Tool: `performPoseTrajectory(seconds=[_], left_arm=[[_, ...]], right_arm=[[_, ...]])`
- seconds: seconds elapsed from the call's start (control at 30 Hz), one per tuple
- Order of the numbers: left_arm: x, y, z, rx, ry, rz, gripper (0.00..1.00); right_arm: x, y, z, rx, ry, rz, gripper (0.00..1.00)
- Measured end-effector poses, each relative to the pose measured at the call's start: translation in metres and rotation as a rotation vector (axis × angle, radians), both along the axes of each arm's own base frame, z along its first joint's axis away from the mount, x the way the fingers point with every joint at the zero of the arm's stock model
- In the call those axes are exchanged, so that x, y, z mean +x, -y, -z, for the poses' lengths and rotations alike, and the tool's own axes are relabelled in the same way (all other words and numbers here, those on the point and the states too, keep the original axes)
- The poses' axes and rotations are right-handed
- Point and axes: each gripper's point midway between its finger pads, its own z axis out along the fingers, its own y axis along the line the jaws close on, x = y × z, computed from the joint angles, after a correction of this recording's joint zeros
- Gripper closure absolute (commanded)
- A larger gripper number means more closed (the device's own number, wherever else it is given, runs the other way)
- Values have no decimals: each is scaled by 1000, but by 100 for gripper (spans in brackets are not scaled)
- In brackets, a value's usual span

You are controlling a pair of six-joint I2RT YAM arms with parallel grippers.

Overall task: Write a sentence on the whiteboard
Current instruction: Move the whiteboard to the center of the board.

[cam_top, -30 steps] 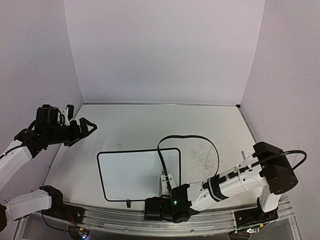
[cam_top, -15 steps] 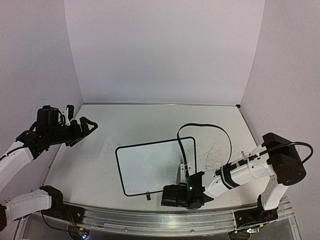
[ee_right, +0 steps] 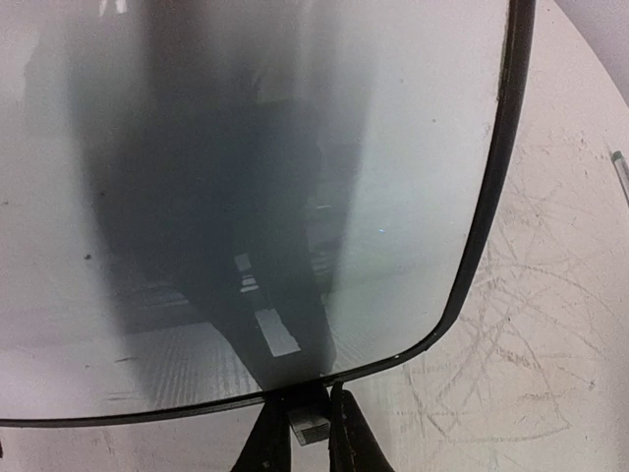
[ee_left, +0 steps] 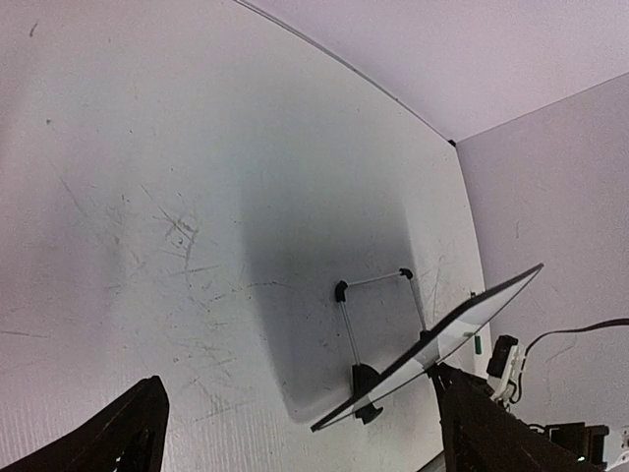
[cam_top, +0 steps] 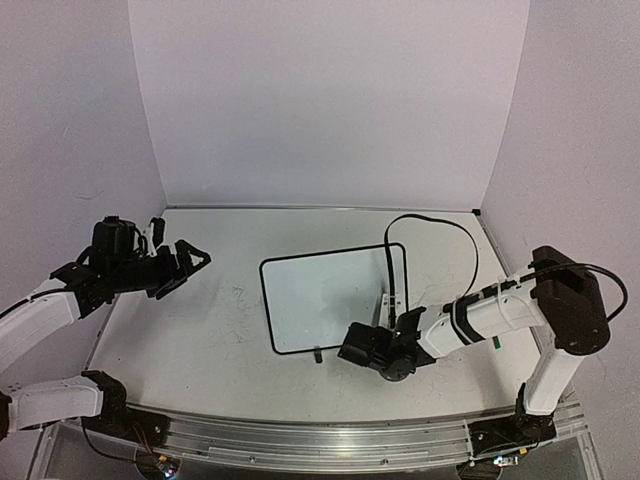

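Note:
The whiteboard [cam_top: 325,300] stands tilted on its wire stand, right of the table's middle. Its face is blank: no green sentence shows in any view. My right gripper [cam_top: 368,338] is at the board's near edge, shut on the right clip foot [ee_right: 313,425], with the board's face [ee_right: 246,177] filling the right wrist view. The other clip foot [cam_top: 318,354] is free. My left gripper [cam_top: 190,262] is open and empty above the table's left side, well left of the board. The left wrist view shows the board edge-on [ee_left: 462,320] with its stand [ee_left: 378,295].
A black cable [cam_top: 430,220] loops from the right arm over the board's far right corner. Faint grey scribble marks [ee_right: 550,324] cover the table surface. White walls close the back and both sides. A small green item [cam_top: 495,340] sits by the right forearm.
My right gripper has carried the whiteboard to the right and farther from the near edge. My left gripper has moved a little to the right and stays open.

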Motion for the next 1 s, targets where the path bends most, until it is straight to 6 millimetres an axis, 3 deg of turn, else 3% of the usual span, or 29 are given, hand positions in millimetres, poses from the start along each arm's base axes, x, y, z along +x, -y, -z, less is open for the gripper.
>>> performPoseTrajectory(seconds=[0.4,0.6,0.7,0.83,1.0], left_arm=[[-10,69,25,-5,-37,148,2],[-4,86,42,3,-56,165,3],[-1,89,43,-2,-47,160,4],[5,93,43,-14,-31,153,4],[10,100,53,-11,-42,153,5]], right_arm=[[36,-22,-1,47,38,7,100],[39,-29,1,62,25,-29,62],[37,-29,-10,94,34,-60,48],[31,-24,-47,154,67,-121,24],[26,-18,-98,237,123,-208,4]])
